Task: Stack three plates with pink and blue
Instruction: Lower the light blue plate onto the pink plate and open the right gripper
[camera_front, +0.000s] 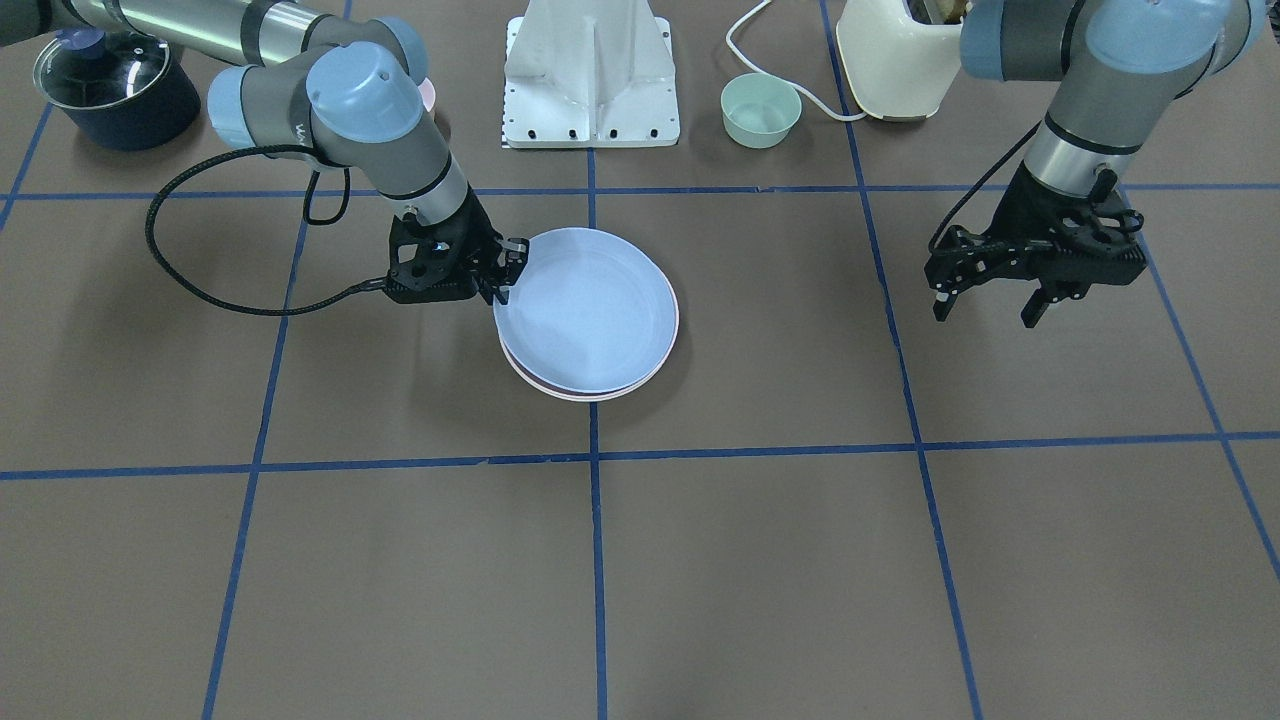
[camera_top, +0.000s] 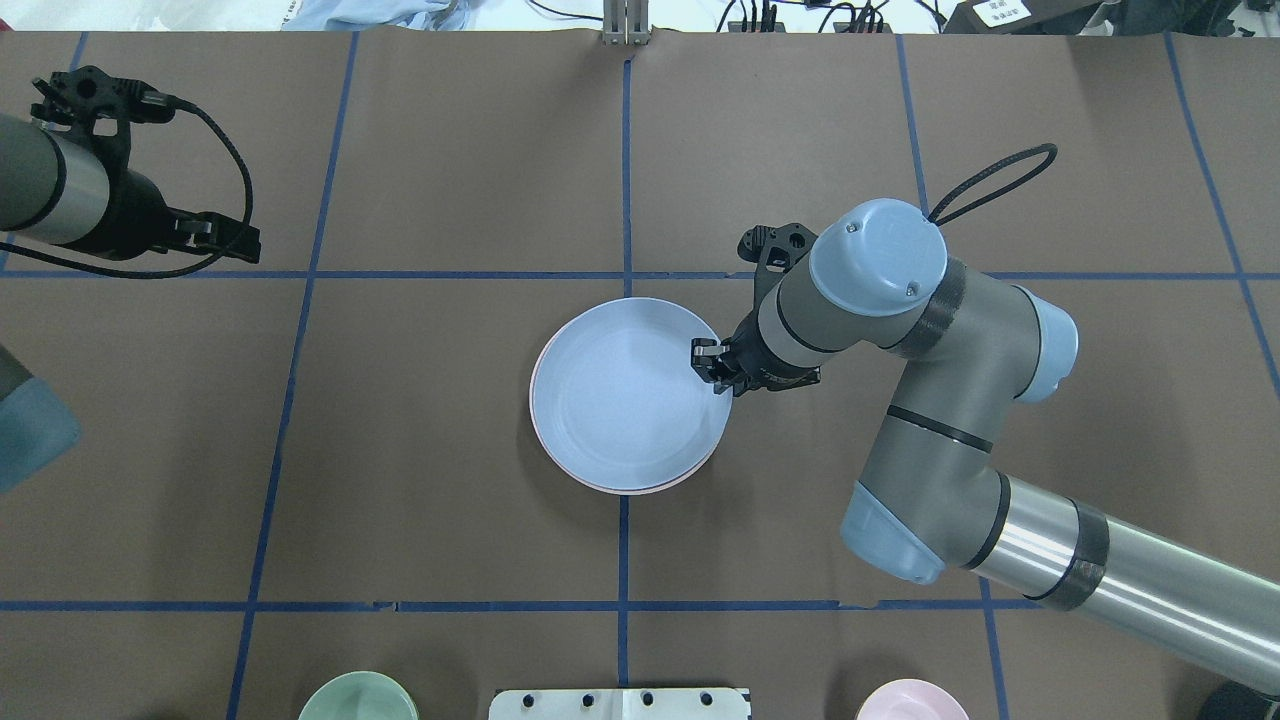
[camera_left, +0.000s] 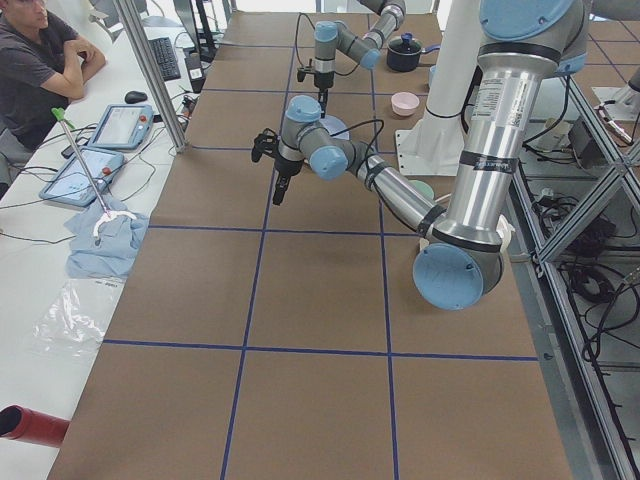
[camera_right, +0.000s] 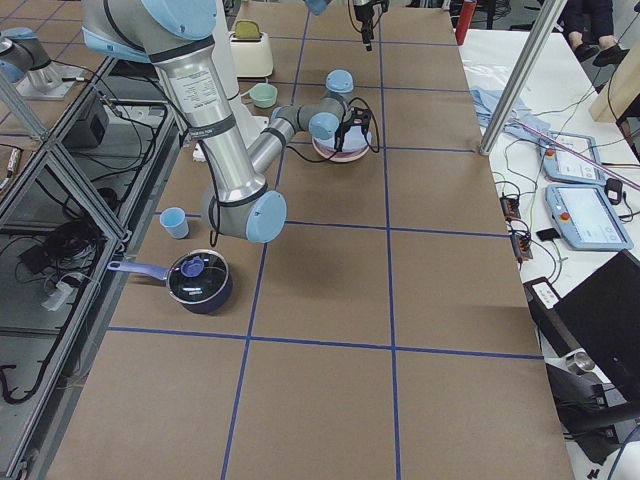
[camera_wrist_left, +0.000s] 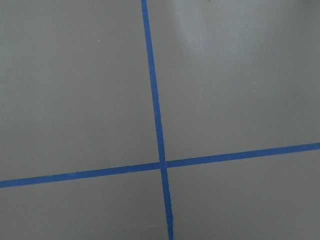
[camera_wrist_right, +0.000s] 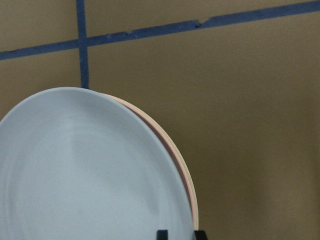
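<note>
Left gripper (camera_front: 985, 312): fingers spread, nothing between them; hangs over bare table at the left end, well apart from the plates.
Green bowl (camera_top: 358, 698): small and deep, at the edge near the robot's base; no part of the pile.
Blue plate (camera_top: 620, 395): top of the pile at mid-table, face up but tilted on the pink one, its gripped rim still held up, set a little off-centre so that lower rims peek out along one side.
Pink plate (camera_wrist_right: 181, 175): directly under the blue; only a narrow crescent of rim shows.
Cream plate (camera_wrist_right: 194, 205): lowest of the three, a thin outer sliver in the right wrist view; too thin to make out in the wide views.
Right gripper (camera_top: 712, 368): at the blue plate's right-hand rim, fingers drawn close, one inside the rim and one outside, pinching it as far as the wrist view shows.
Pink bowl (camera_top: 910, 700): small and deep, near the base on the right; not in the pile.
Nearly done, by the look of it: all three plates are in one pile, blue and pink among them.
Left, as judged: let go of the blue rim and draw the arm clear; perhaps square up the slight offset.
</note>
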